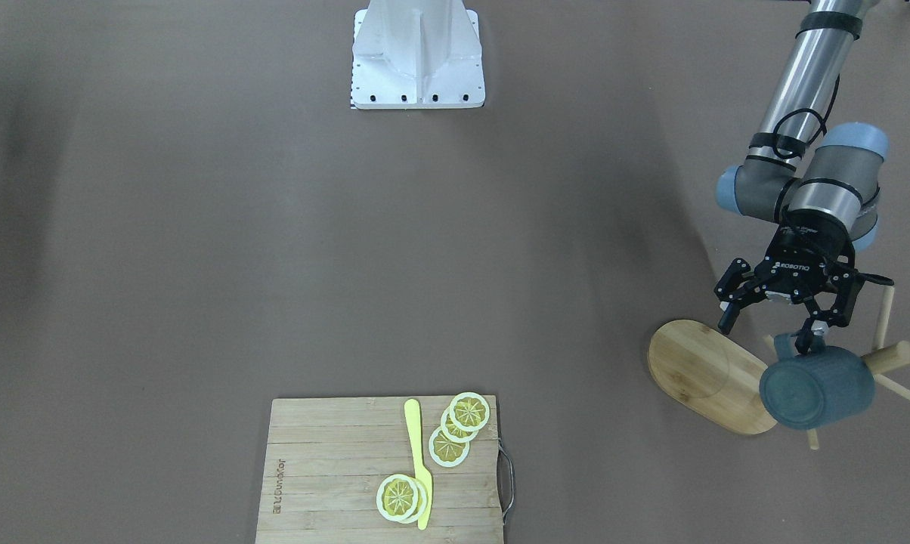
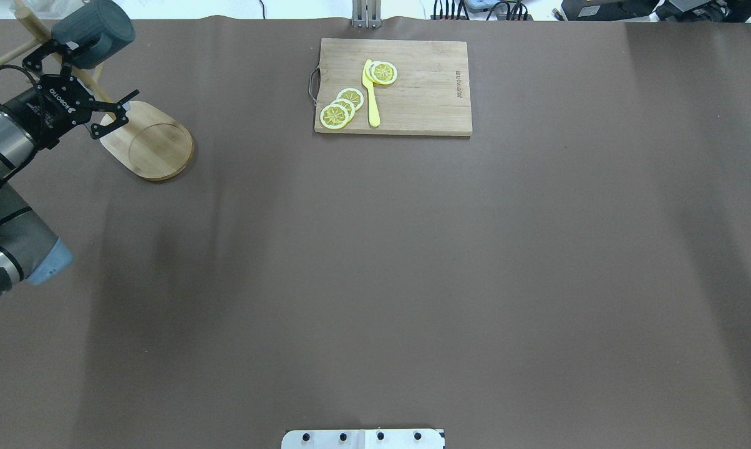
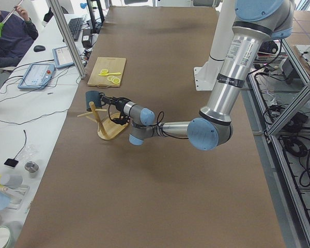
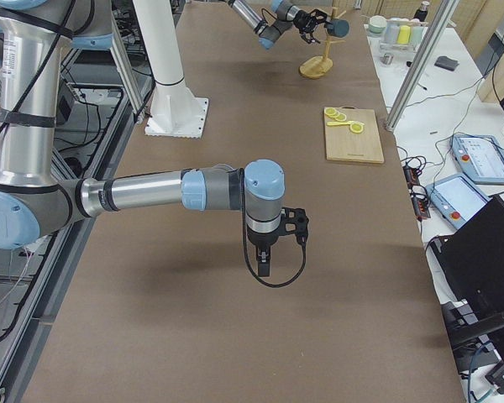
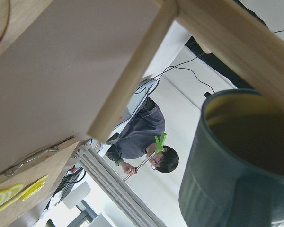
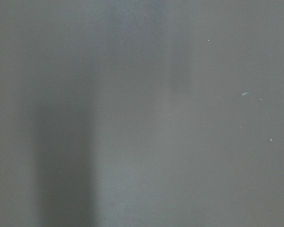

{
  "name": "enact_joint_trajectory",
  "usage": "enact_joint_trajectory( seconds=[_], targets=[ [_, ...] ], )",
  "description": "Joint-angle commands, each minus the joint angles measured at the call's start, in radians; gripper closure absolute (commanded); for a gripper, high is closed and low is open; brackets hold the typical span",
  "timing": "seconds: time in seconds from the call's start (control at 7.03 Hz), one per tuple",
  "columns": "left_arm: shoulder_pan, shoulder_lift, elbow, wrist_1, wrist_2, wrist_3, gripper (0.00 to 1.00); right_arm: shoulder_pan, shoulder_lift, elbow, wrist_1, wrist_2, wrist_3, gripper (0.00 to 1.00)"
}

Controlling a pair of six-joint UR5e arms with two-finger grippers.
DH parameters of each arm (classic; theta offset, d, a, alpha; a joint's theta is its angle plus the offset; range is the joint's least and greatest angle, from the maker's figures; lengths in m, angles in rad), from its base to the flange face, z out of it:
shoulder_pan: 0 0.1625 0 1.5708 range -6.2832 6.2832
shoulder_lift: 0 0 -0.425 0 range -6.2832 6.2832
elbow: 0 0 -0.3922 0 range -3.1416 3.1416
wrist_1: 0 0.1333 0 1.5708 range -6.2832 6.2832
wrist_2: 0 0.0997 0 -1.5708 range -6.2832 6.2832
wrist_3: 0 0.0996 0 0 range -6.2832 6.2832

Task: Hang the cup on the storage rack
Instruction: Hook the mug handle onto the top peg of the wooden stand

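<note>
Fingers (image 1: 728, 311) on your left gripper (image 1: 766, 334) stand spread wide and grip nothing. One fingertip sits right at the handle of the cup (image 1: 818, 389); you cannot tell whether it touches the loop. The other finger shows over the flat oval base of the storage rack (image 1: 697, 370) in the front-facing view.

You find the cup up off the worktop (image 1: 198, 227), at the rack, with neither finger closed on it. Its ribbed blue-grey body lies on its side just beside the upper end of the round post (image 1: 889, 357). A thin peg (image 1: 769, 345) shows next to the handle, but you cannot tell whether it runs through the loop. The left wrist view looks past a peg and the post into the cup's mouth, where the yellow-olive inside shows.

The rack stands near the worktop's end on the robot's left, on the side away from the robot's base (image 1: 417, 60).

Your right gripper (image 4: 265, 270) points down above bare worktop, well apart from the rack. It shows only in the side view, so you cannot tell how its fingers stand. Its wrist view gives only blurred brown surface.

Well apart from the rack lies a slatted cutting board (image 1: 334, 468) with lemon slices (image 1: 449, 446) and a yellow knife (image 1: 419, 461) on it.
</note>
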Motion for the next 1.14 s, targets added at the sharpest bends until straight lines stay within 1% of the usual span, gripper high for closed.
enact_joint_trajectory(
  seconds=[0.0, 0.28, 0.57, 0.85, 1.0],
  targets=[
    [0.003, 0.014, -0.01, -0.042, -0.002, 0.012, 0.01, 0.001, 0.0, -0.002, 0.0, 0.0, 0.0, 0.0],
    [0.005, 0.049, -0.045, -0.059, -0.002, 0.013, 0.01, 0.001, 0.0, -0.002, 0.0, 0.0, 0.0, 0.0],
    [0.005, 0.054, -0.059, -0.063, -0.002, 0.012, 0.01, 0.001, 0.0, -0.002, 0.0, 0.0, 0.0, 0.0],
    [0.006, 0.069, -0.111, -0.066, -0.002, 0.012, 0.01, -0.001, 0.0, 0.0, 0.0, 0.0, 0.0, 0.0],
    [0.006, 0.099, -0.161, -0.083, -0.002, 0.013, 0.01, 0.001, 0.0, 0.0, 0.0, 0.0, 0.0, 0.0]
  ],
)
